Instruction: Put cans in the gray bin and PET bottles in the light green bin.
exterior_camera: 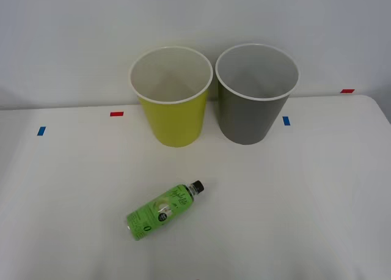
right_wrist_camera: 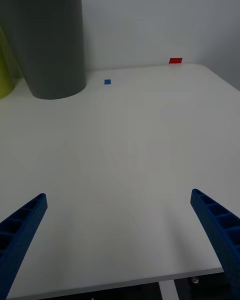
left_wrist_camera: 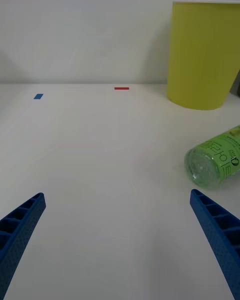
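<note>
A small PET bottle with a bright green label and black cap lies on its side on the white table, cap pointing toward the bins. Behind it stand the light green bin and, to its right, the gray bin, both upright and empty as far as I can see. My left gripper is open, low over the table, with the PET bottle ahead and off to one side, its base facing the camera. My right gripper is open near the table's front edge, the gray bin far ahead.
Small red tape marks and blue tape marks lie on the table near the back. A white wall stands close behind the bins. The table's right edge curves away beside the right gripper.
</note>
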Motion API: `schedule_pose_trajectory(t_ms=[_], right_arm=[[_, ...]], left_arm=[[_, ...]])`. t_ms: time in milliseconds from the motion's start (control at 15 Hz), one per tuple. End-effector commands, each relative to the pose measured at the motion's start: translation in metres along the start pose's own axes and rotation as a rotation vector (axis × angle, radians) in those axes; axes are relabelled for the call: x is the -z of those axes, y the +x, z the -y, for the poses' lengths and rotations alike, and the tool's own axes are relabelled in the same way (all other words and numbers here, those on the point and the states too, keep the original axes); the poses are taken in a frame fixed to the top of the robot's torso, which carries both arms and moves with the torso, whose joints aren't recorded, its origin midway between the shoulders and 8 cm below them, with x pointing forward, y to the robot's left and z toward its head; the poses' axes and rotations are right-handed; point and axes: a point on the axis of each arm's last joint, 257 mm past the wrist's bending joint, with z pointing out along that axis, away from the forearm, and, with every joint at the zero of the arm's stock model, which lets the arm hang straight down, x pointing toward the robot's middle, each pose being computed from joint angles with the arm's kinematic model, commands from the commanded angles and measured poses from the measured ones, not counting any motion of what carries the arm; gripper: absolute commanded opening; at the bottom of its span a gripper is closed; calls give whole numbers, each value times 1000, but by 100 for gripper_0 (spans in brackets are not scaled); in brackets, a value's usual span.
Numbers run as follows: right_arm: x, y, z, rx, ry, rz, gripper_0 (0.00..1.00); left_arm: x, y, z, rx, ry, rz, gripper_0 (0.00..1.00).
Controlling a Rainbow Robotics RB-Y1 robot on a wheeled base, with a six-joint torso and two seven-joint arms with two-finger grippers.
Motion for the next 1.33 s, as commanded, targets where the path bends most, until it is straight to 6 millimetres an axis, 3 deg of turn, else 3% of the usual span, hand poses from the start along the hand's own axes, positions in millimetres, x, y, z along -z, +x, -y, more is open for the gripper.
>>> schedule_pose_trajectory(t_ms=[67,1333], right_arm=[[0,0,0,0,0,0,100],[0,0,0,0,0,0,100]], left_arm=[[0,0,0,0,0,0,100],[0,0,0,0,0,0,100]])
